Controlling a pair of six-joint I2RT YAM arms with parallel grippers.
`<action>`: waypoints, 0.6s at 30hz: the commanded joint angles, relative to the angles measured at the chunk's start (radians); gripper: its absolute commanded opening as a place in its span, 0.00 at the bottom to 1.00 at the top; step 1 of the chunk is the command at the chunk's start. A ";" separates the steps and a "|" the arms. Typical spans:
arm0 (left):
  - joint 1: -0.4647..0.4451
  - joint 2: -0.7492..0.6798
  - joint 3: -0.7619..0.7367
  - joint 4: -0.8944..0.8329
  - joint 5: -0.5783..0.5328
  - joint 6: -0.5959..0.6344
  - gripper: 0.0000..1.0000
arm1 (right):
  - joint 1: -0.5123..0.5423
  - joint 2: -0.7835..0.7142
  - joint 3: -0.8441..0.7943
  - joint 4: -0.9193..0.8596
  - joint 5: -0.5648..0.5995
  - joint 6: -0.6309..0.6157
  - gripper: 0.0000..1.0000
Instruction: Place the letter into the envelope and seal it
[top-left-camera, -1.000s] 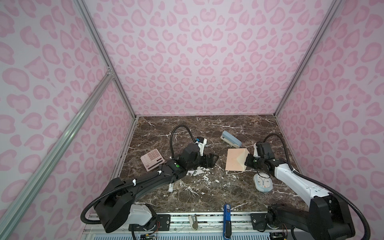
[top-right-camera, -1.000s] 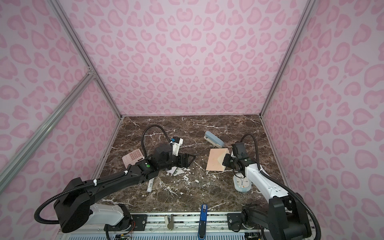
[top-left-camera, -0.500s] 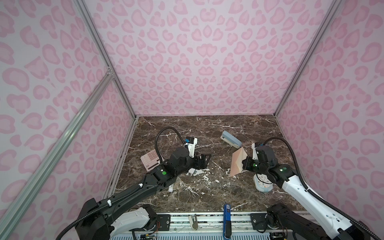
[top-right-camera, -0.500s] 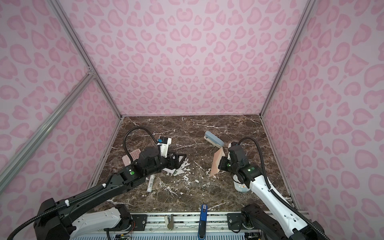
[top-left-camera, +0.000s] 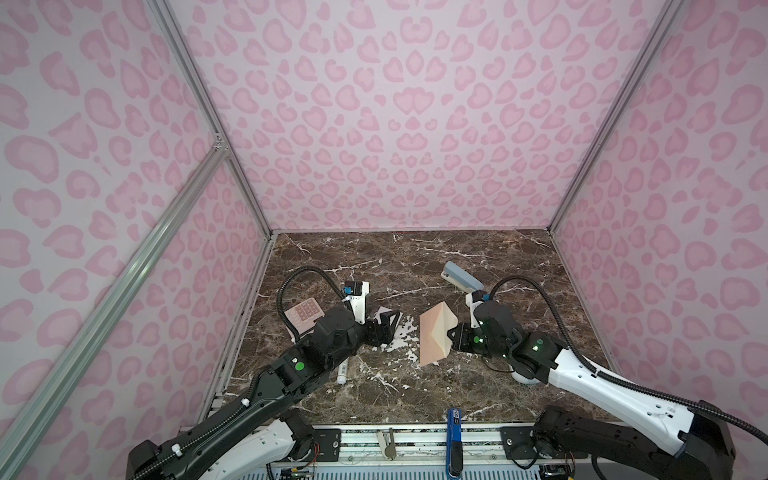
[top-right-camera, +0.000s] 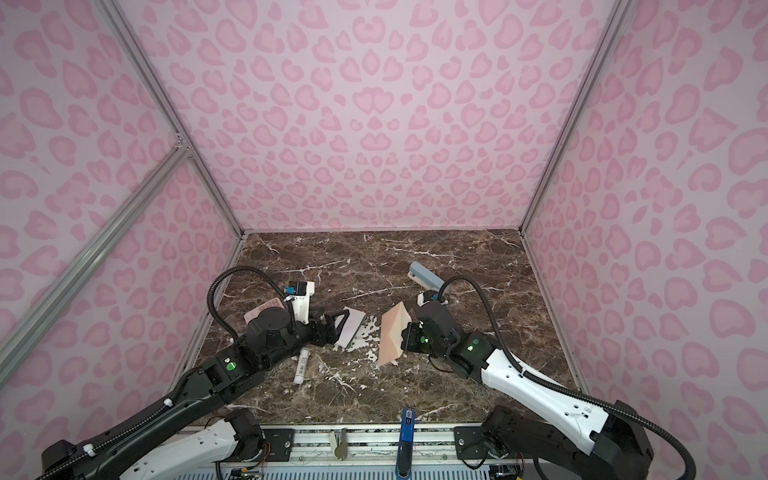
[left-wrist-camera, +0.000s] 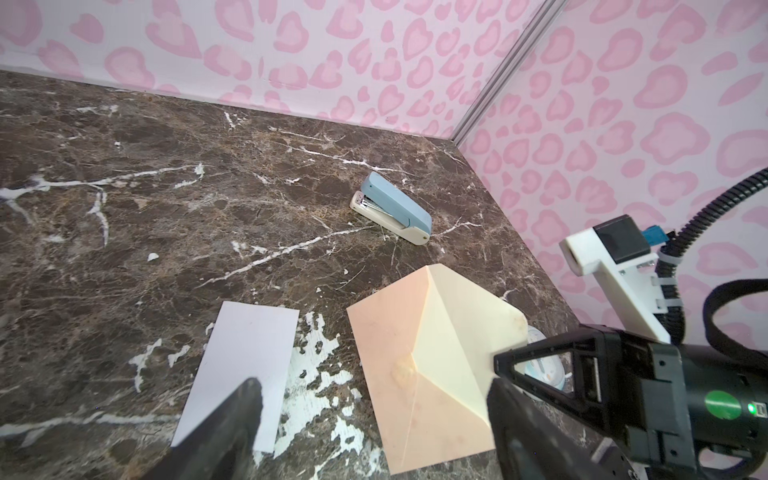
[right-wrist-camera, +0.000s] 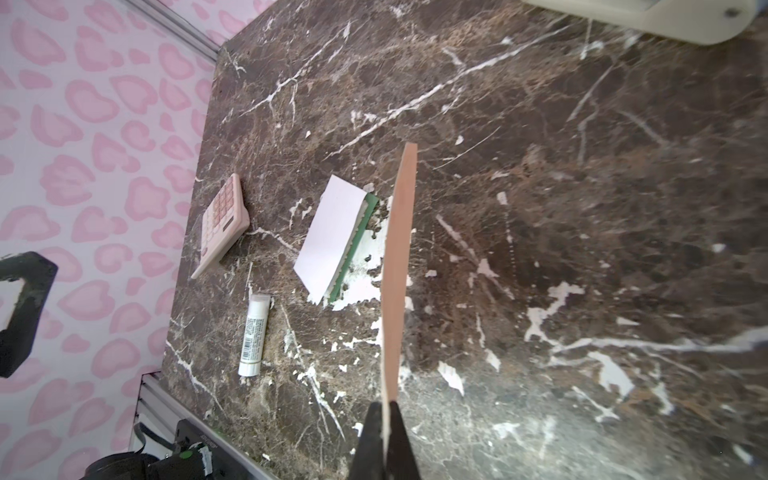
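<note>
In both top views the left arm covers part of the calculator (top-left-camera: 305, 314), left of the envelope (top-left-camera: 434, 338), and the left gripper (top-right-camera: 334, 330) hides the side of the letter (top-right-camera: 354, 326) farthest from the envelope. To the envelope's right, a pale round thing (top-left-camera: 524, 377) lies mostly under the right arm, too hidden to name. In the right wrist view the envelope shows edge-on only, and the stapler (right-wrist-camera: 644, 16) beyond it is cut off by the picture's edge.

Pink heart-print walls (top-left-camera: 407, 124), dark brown marble floor (top-left-camera: 415, 257) (white-veined)
</note>
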 joint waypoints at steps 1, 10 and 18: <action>0.002 -0.016 -0.005 -0.028 -0.031 0.005 0.88 | 0.032 0.024 -0.032 0.113 0.025 0.079 0.00; 0.005 0.003 -0.001 -0.039 -0.037 0.010 0.88 | 0.062 0.105 -0.151 0.246 0.032 0.136 0.00; 0.011 0.009 -0.014 -0.030 -0.037 0.011 0.89 | 0.063 0.157 -0.240 0.303 0.052 0.132 0.00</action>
